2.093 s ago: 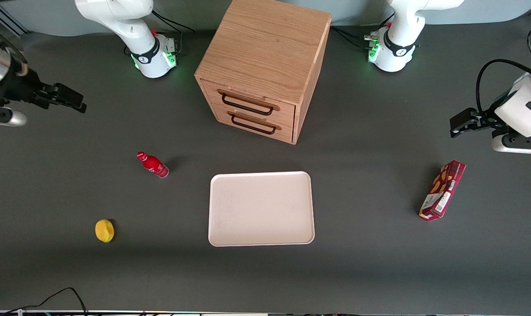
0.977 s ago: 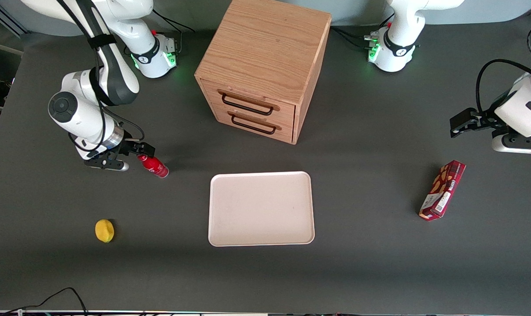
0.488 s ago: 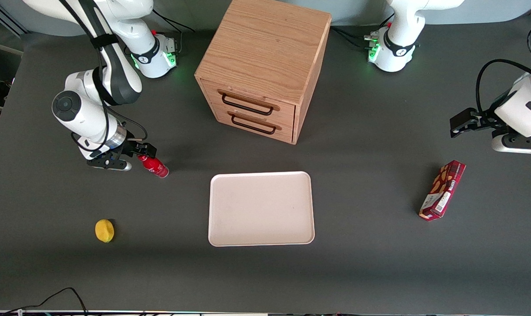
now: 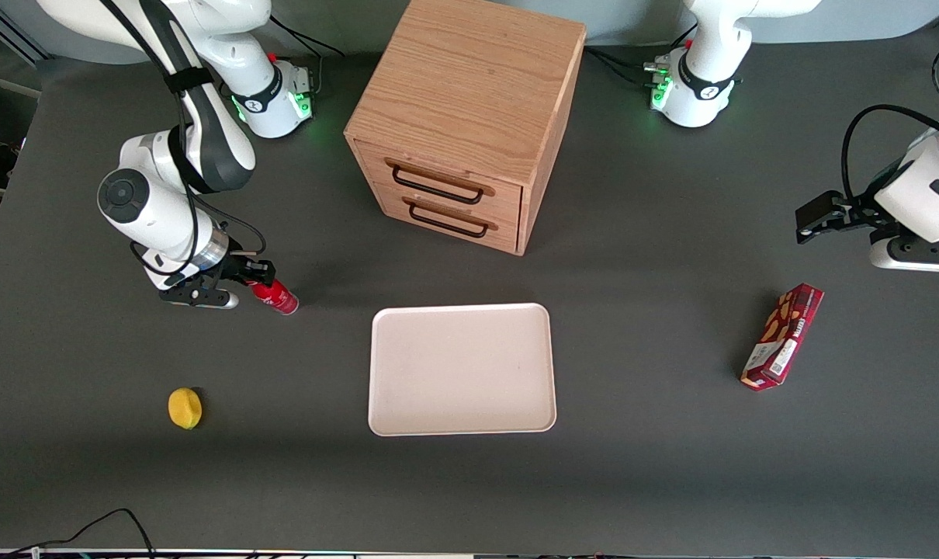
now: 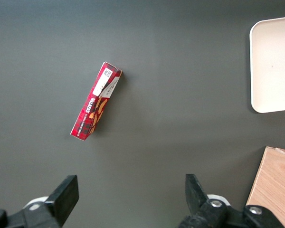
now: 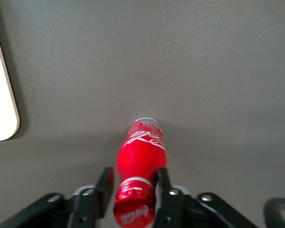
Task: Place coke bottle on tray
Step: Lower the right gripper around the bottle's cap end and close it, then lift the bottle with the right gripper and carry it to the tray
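The coke bottle [image 4: 277,297], small and glossy red with white lettering, stands on the dark table beside the tray, toward the working arm's end. In the right wrist view the bottle [image 6: 141,152] has its red cap between my fingers. My right gripper [image 4: 257,274] is at the bottle's cap and neck; in the wrist view the gripper [image 6: 134,175] is open, one finger on each side of the neck, and a small gap shows at one finger [image 6: 106,178]. The pale cream-pink tray [image 4: 462,369] lies flat and bare; its corner shows in the wrist view [image 6: 2,95].
A wooden two-drawer cabinet [image 4: 462,116] stands farther from the front camera than the tray. A yellow lemon [image 4: 185,408] lies nearer the camera than the bottle. A dark red snack box [image 4: 782,335] lies toward the parked arm's end.
My right arm came in from the table's end and brought the gripper down to the bottle's cap. In the last half second it shifted slightly closer over the neck. The bottle has not moved.
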Available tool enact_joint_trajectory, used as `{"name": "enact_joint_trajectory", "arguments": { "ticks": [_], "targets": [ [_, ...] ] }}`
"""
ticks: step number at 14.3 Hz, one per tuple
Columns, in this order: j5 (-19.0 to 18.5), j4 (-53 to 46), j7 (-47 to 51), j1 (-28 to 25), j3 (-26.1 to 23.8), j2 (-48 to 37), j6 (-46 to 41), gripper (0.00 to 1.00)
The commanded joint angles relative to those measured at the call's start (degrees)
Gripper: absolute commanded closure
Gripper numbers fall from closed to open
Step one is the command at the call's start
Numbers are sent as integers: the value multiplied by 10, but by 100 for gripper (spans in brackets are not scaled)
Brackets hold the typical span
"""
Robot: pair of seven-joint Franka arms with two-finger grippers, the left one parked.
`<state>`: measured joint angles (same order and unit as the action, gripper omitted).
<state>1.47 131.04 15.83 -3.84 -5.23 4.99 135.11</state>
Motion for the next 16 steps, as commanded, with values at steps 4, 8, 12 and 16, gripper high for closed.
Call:
{"name": "enact_joint_trajectory", "arguments": {
  "ticks": [4,8,12,16],
  "targets": [
    [3,-28,-6,-6,-3,-3,-16,100],
    [4,-188,-5,-5,-6,-9,-229,100],
    [5,-401,7,-15,-8,47,-397,100],
    [5,-690,145,-28,-69,227,-523,100]
  ]
}}
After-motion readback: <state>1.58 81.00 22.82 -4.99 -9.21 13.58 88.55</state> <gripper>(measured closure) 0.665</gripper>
